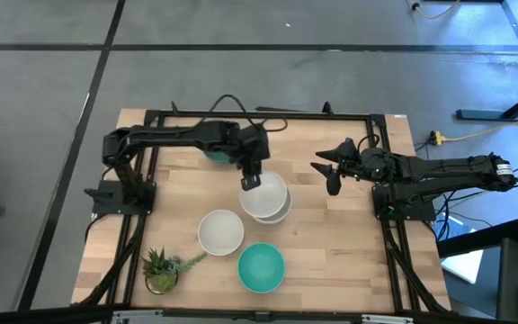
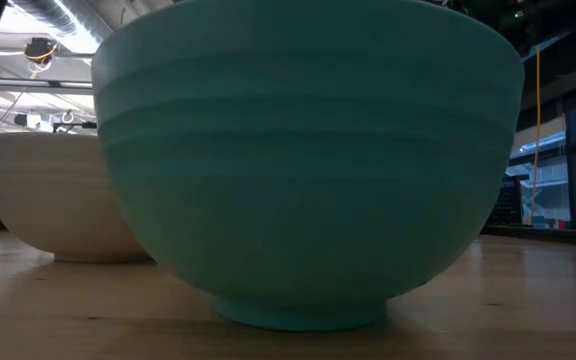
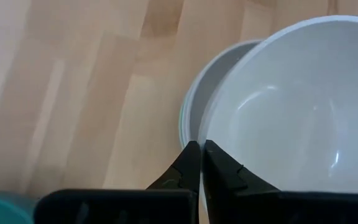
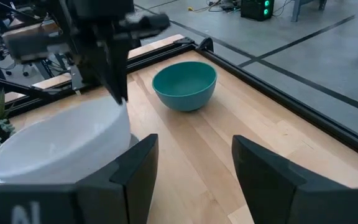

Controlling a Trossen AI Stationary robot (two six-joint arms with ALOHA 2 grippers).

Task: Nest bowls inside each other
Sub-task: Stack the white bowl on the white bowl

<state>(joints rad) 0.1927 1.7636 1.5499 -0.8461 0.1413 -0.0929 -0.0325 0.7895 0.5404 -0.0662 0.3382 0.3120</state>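
The left gripper (image 1: 251, 181) is closed on the rim of a white bowl (image 1: 264, 195), its two dark fingers (image 3: 191, 163) pinched tight with the bowl wall between them. In the left wrist view that held white bowl (image 3: 297, 106) sits tilted over a stack of bowls (image 3: 194, 106), with one white rim and a thin pale green edge showing beneath it. In the high view the stack (image 1: 275, 214) lies near the middle of the wooden table (image 1: 349, 234), partly covered by the held bowl.

Taking the stack as landmark: a separate white bowl (image 1: 220, 231) stands just beside it, toward the front-left of the table. A bright turquoise bowl (image 1: 261, 267) stands near it toward the front edge, close to the single white bowl but apart from it. A dark teal bowl (image 4: 184, 85) stands behind the stack, toward the table's back edge, largely hidden under the left arm in the high view. A small potted plant (image 1: 162, 268) stands well apart at the front-left corner.

The right gripper (image 1: 329, 168) hovers to the right of the stack, apart from it, fingers (image 4: 135, 168) partly open and holding nothing.

The low view is filled by the turquoise bowl (image 2: 308, 160), with a white bowl (image 2: 53, 205) behind it.
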